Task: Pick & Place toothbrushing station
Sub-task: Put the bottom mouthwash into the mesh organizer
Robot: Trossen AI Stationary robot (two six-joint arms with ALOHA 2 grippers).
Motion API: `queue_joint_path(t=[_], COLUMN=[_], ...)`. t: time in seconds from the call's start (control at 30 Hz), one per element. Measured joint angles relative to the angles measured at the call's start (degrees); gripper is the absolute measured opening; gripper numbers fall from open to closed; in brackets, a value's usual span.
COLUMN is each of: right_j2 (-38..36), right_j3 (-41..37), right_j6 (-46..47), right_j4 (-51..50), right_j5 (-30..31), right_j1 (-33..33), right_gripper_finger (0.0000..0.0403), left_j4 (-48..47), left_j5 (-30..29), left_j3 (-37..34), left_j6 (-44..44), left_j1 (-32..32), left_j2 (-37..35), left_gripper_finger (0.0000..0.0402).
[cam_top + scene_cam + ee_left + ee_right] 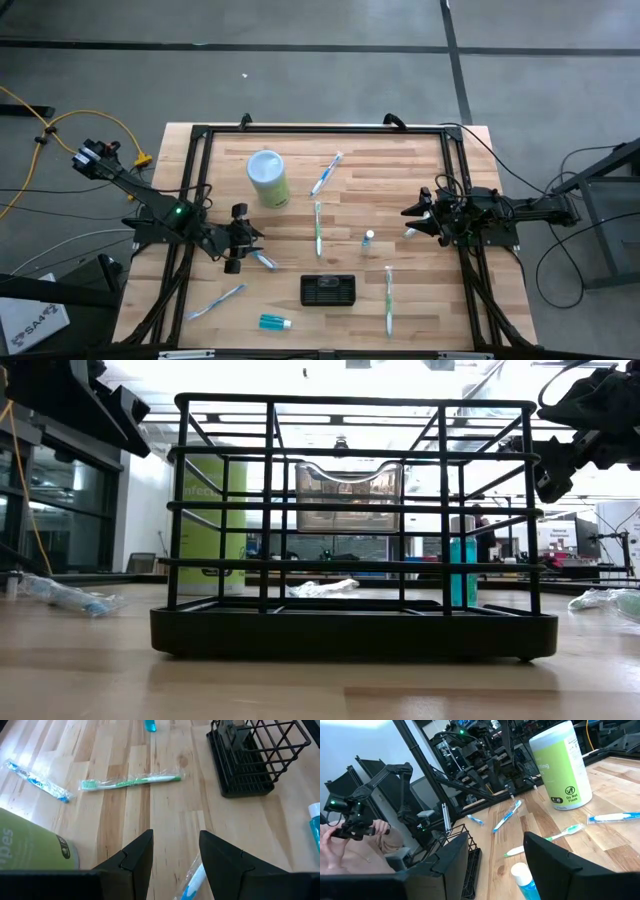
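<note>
1. The task looks to be at its start: the toothbrushing station, a small black wire holder, stands upright and untouched on the wooden table, at the near edge around the middle. Neither arm has reached it.
2. The left gripper hovers left of the station, just beside a wrapped toothbrush, with its fingers parted and nothing between them.
3. The right gripper hangs at the right side of the table, farther back than the station, its jaws about half open and empty; a small blue tube lies near it.
4. A pale green wipes canister stands far-left of centre, and other wrapped toothbrushes lie scattered around.
5. The next move, as I judge it, calls for the left gripper to drop onto the wrapped toothbrush beside it and close there.
</note>
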Motion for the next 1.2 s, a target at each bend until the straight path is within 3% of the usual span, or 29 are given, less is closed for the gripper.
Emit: queue_joint_path(t=[0.5, 0.93, 1.2], right_j2=[0.0, 0.0, 0.0], right_j3=[0.0, 0.0, 0.0], right_j6=[0.0, 0.0, 0.0], right_j4=[0.0, 0.0, 0.0], right_j5=[0.0, 0.0, 0.0], right_j1=[0.0, 0.0, 0.0], right_gripper_finger=[0.0184, 0.0184, 0.0184], left_j4=[1.7, -4.2, -4.8], left_j5=[2.0, 2.1, 12.2], left_j3=[3.1, 14.8, 15.0], left_j6=[-3.5, -3.0, -6.5], left_j1=[3.7, 6.4, 5.2], left_j2=[8.6, 19.5, 21.3], left_gripper_finger=[0.0154, 0.0154, 0.0154])
